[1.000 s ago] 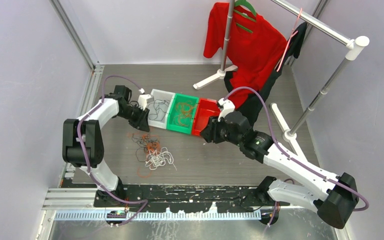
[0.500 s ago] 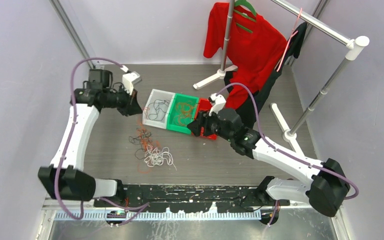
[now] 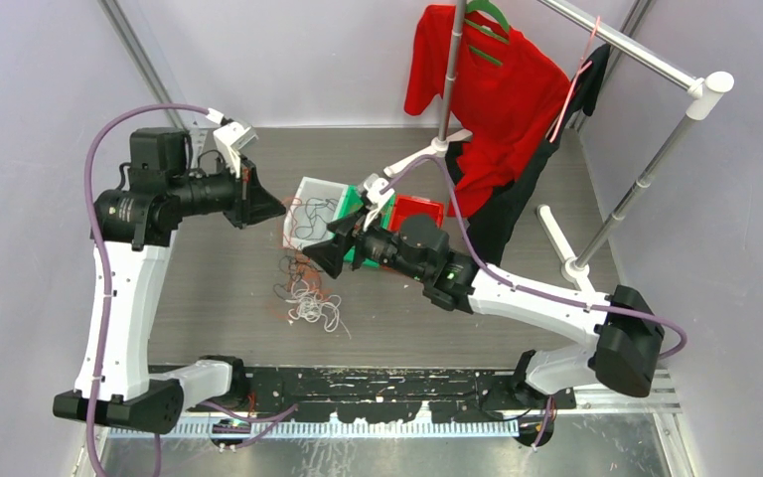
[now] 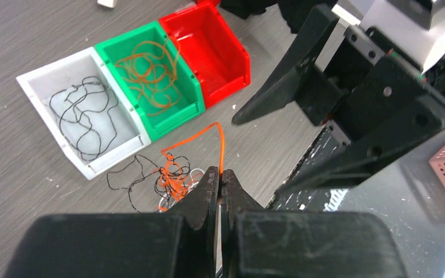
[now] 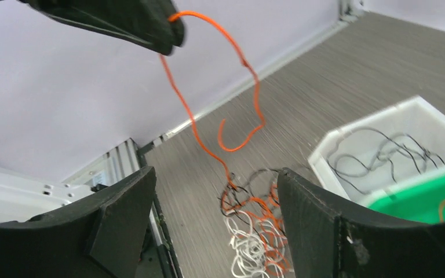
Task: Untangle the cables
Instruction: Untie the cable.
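Note:
The cables (image 3: 305, 295) lie in a tangled orange, black and white bunch on the table in front of the bins. My left gripper (image 4: 221, 175) is shut on one orange cable (image 4: 221, 145), held high above the table. That strand hangs in curls (image 5: 194, 126) from the left gripper (image 5: 165, 26) down into the bunch (image 5: 255, 231). My right gripper (image 5: 214, 176) is open, its fingers (image 5: 124, 211) spread to either side of the bunch below and empty. In the top view the right gripper (image 3: 333, 255) hovers just right of the bunch, facing the left gripper (image 3: 263, 206).
Three bins stand in a row behind the bunch: a white one (image 4: 46, 81) with black cables, a green one (image 4: 194, 90) with orange cables, and a red one (image 4: 234, 55). A clothes rack (image 3: 646, 60) with a red garment (image 3: 502, 94) stands at the back right.
My left gripper has shut on the orange cable and risen, drawing the strand up out of the bunch. My right arm has swung left from the red bin to the bunch, its jaws opening wider.

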Motion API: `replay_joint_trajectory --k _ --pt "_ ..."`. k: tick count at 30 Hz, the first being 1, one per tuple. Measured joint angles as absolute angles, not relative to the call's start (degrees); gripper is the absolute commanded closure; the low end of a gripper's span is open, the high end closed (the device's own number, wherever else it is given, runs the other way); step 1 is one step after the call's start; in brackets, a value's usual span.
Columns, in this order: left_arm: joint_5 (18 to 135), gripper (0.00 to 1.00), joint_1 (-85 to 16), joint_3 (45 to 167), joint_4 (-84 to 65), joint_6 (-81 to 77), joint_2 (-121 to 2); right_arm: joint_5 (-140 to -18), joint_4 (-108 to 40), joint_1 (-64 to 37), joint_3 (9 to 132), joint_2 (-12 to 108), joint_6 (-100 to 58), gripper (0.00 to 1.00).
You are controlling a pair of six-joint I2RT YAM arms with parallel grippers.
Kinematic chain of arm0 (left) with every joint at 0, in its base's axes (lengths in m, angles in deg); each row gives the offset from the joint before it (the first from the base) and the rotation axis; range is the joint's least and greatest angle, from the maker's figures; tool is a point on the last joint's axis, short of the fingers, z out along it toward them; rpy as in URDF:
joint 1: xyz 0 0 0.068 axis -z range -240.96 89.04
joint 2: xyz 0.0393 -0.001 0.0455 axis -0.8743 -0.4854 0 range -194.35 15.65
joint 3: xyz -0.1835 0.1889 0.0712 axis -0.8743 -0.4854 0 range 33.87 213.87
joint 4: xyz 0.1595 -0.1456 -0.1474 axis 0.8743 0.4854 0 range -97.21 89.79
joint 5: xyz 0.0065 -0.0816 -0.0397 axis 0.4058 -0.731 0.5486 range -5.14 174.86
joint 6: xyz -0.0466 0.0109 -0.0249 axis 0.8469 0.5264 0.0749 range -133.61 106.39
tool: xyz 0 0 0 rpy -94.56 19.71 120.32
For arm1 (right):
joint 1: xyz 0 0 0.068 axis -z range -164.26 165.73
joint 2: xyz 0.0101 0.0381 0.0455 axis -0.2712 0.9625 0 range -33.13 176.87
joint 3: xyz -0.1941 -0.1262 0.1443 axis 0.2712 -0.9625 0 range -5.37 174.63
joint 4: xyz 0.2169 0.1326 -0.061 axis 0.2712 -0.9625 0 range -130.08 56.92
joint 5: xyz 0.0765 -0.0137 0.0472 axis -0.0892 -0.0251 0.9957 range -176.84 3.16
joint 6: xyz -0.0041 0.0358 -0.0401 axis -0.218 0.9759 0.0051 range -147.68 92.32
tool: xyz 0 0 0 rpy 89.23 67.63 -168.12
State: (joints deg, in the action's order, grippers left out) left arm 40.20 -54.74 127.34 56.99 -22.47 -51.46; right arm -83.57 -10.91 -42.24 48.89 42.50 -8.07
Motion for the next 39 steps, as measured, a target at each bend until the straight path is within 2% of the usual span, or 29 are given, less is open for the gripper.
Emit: replay_joint_trajectory --k 7,19,22,31,39 --pt "39.56 1.00 -52.89 133.04 57.56 -19.26 -51.77 -83.07 -8.15 -45.76 53.35 46.48 -11.04 0.27" --pt "38.10 1.00 -51.86 138.11 58.52 -16.02 -52.77 -83.35 -2.60 -46.02 56.56 56.14 -9.25 0.56" --pt "37.88 1.00 -51.79 142.16 58.35 -15.08 -53.87 -84.12 -0.04 -46.02 55.33 57.65 -8.29 0.55" --pt "37.12 1.00 -51.68 154.38 55.55 -10.56 -58.08 -87.11 4.24 -46.11 50.11 61.43 -6.69 0.42" --pt "39.87 1.00 -51.68 162.11 49.54 -7.06 -61.23 -90.46 7.54 -47.64 45.04 62.06 -6.47 0.39"
